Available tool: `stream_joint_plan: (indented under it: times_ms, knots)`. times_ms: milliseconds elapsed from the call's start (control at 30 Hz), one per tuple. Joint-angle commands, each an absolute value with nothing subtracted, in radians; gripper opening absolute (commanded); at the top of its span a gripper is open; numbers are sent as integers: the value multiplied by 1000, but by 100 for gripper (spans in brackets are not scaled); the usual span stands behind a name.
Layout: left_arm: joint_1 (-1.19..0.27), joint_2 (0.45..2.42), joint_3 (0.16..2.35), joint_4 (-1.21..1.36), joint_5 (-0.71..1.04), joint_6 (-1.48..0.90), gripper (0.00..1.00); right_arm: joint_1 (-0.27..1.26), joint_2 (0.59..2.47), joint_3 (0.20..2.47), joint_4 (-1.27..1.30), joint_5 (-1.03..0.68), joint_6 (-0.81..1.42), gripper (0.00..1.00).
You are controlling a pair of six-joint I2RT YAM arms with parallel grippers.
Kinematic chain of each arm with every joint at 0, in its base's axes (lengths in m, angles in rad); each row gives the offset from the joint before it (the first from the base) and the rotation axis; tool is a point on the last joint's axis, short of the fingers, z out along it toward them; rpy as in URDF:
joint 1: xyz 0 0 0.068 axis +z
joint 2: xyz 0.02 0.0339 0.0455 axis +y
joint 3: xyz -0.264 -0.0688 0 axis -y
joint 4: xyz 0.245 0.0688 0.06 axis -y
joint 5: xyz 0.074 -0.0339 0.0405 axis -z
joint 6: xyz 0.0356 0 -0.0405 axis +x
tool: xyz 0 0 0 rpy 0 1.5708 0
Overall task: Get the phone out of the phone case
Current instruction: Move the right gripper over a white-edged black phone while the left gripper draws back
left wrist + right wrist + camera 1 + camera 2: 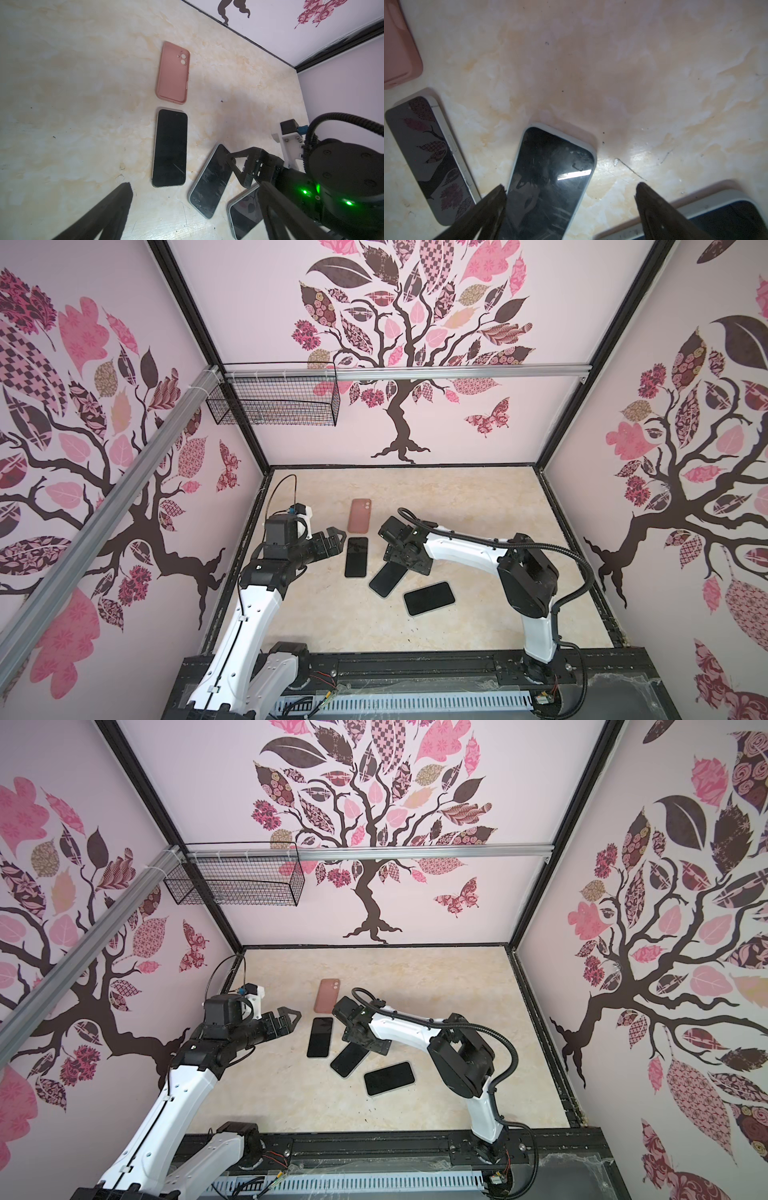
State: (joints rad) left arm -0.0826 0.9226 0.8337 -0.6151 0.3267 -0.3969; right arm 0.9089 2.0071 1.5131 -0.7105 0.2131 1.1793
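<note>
My left arm was folded at the elbow with its forearm roughly level. The left tool (pixel 338 536) had its jaws apart, held nothing, and hung just beside the far left corner of a bare phone (pixel 356 556).

My right arm reached in from the right with its wrist tipped down over the counter (pixel 457 510). The right tool (pixel 571 186) was spread wide above the middle phone (pixel 384 580). That phone lay screen up at a slant, seated in its pale case (pixel 589 149). In the right wrist view one finger sat at the phone's long edge and the other was well out over bare counter. I could not tell whether either finger touched the phone, though the tool did not look closed on it.

An empty pink case (pixel 359 515) lay just beyond the bare phone, end to end with it. I think its open side faced up, but the view was too soft to be sure.

A third phone (pixel 429 598), pale-rimmed and screen up, lay nearer the right arm's base. In both top views the right tool hid the far end of the middle phone. Both wrist views cut the third phone off. The bare phone's screen reflected the leaf pattern from the walls.
</note>
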Motion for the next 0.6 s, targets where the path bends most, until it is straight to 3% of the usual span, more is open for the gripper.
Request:
stream_joint_plan:
  times_ms: [0, 567]
  knots:
    - [-74, 898, 807, -601, 351, -403, 98, 915, 2073, 1571, -788, 242, 1221, 99]
    - [-68, 873, 803, -613, 355, -393, 98, 945, 2291, 1844, -958, 257, 1265, 99]
